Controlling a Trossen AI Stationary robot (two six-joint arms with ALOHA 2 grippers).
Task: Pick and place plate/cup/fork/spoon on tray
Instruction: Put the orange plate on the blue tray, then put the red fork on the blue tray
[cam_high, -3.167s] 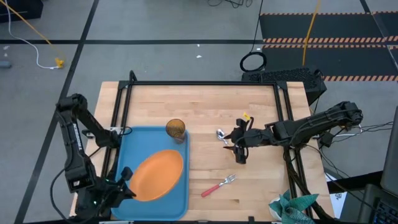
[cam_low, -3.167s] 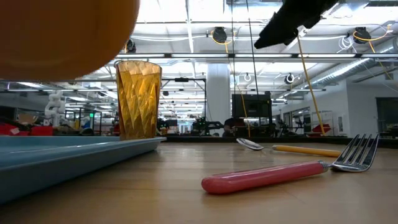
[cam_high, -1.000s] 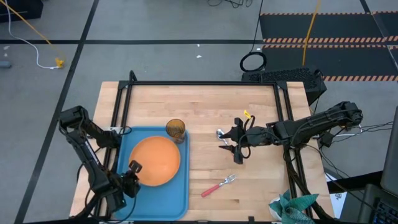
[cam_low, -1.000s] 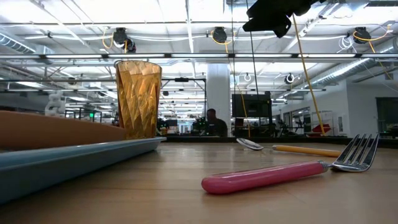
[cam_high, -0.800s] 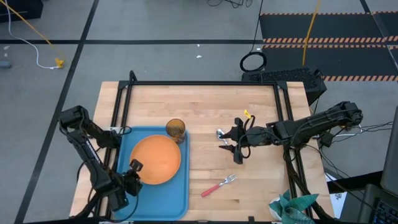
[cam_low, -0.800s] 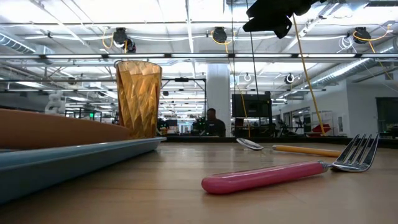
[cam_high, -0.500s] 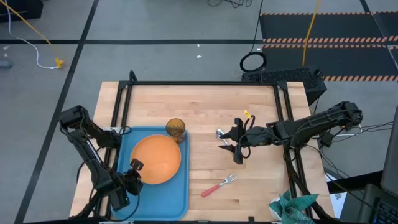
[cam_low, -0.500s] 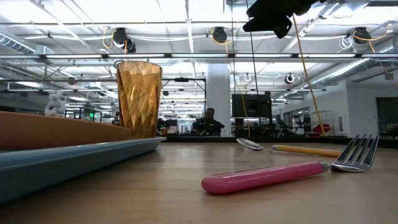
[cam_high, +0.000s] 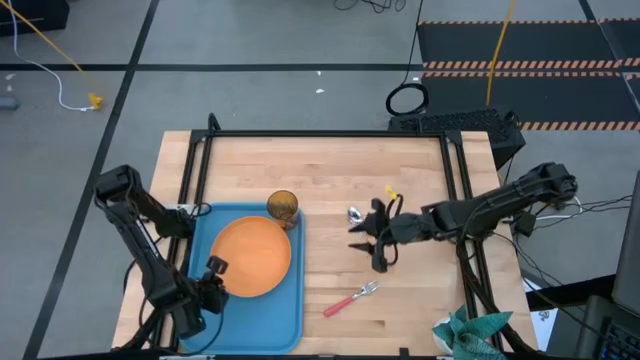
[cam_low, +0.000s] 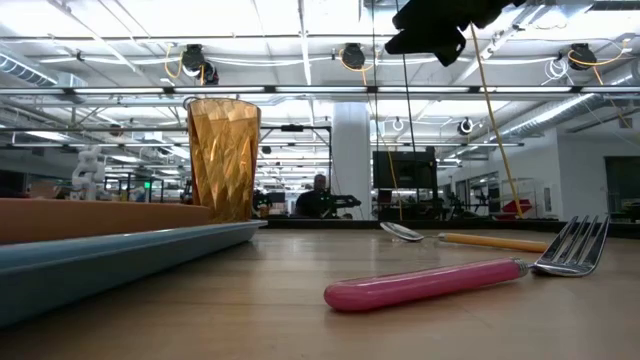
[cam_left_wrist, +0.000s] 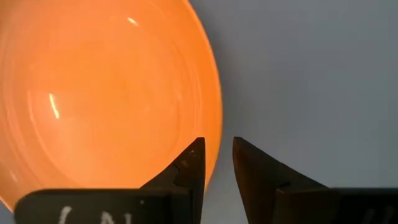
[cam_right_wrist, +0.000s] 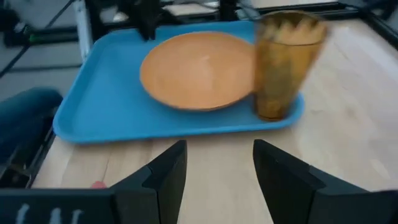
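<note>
The orange plate (cam_high: 250, 258) lies flat in the light-blue tray (cam_high: 290, 320) at the table's near left. The amber cup (cam_high: 283, 208) stands upright in the tray's far right corner. My left gripper (cam_high: 213, 272) is over the plate's near-left rim (cam_left_wrist: 214, 124), open by a narrow gap. The spoon (cam_low: 450, 238) lies on the table right of the tray. Its bowl (cam_high: 354, 214) shows beside my right gripper (cam_high: 368, 245), which is open and above the table. The red-handled fork (cam_high: 350, 298) lies nearer the front edge. My left gripper has one finger (cam_left_wrist: 194, 163) over the plate's rim and the other over the bare tray. I cannot tell whether it touches the plate.
Black frame rails run along the table's far, left and right sides. A green cloth (cam_high: 470, 335) lies at the near right corner. Bare wood lies between tray, spoon and fork. A person (cam_low: 318, 200) shows in the room beyond.
The plate's near-left edge has sunk, and the plate now lies level in the tray. My right gripper has gone a little toward the table's left and near edges, staying open and above the table.
</note>
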